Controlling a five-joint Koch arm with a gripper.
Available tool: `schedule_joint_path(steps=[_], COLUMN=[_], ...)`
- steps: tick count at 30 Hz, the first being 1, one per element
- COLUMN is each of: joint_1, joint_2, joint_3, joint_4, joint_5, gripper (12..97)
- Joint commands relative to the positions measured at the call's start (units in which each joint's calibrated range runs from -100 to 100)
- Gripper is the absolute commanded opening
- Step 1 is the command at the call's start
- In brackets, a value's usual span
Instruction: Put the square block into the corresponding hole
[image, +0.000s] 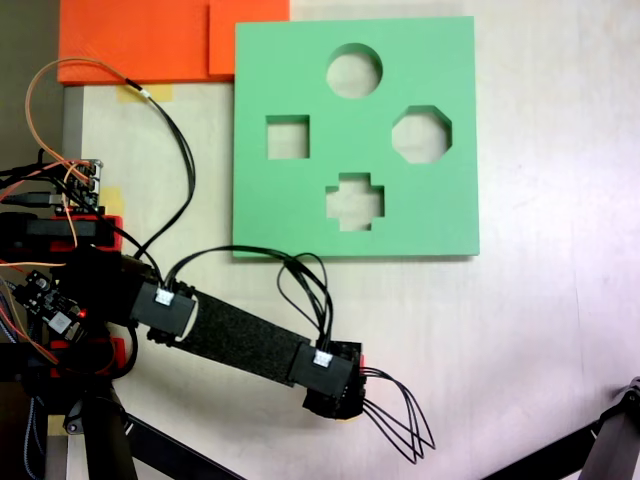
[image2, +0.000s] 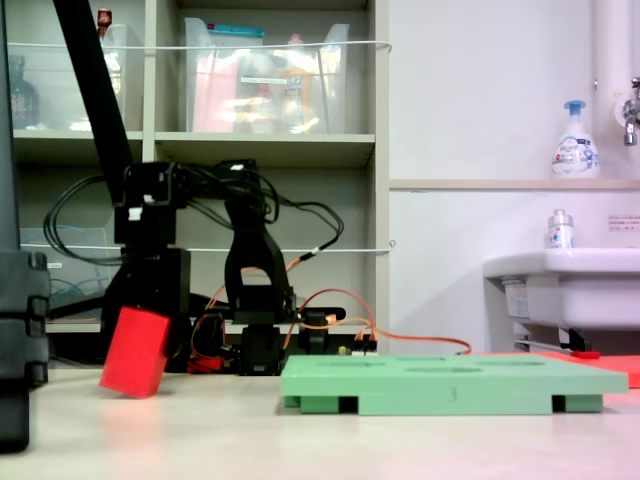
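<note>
In the fixed view from above, the green board (image: 355, 215) lies flat on the worktop (image: 530, 350). Its square hole (image: 287, 137) is at the left side, near the cross-shaped cutout (image: 354, 202). The arm reaches to the lower middle, well apart from the board.

In the fixed view from the side, the red square block (image2: 135, 352) is tilted, with one corner close to the worktop, left of the board. The gripper (image2: 150, 300) is holding it; the jaws are closed on it.

One fixed view looks straight down, another sits low at table level; both share the green board (image: 355, 230) (image2: 450, 385).
</note>
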Motion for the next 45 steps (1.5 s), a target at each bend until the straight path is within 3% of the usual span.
schedule_joint_path(steps=[1, 4, 11, 15, 20, 24, 29, 45], joint_1=[0.05, 0.05, 1.86, 7.37, 19.19, 26.76, 31.70, 37.22], joint_2=[-3.86, -8.61, -24.25, -40.59, -47.30, -44.23, -37.24, -14.20], joint_3=[-0.41, -0.41, -2.30, -7.79, -9.28, -9.08, -6.29, 15.24], joint_4=[-7.73, -7.73, -7.73, -7.73, -7.73, -7.73, -7.73, -7.73], joint_5=[0.39, 0.44, 3.13, 9.96, 19.49, 26.42, 28.57, 32.09], gripper=[22.4, 13.0, 13.0, 13.1, 13.1, 13.1, 13.2, 13.2])
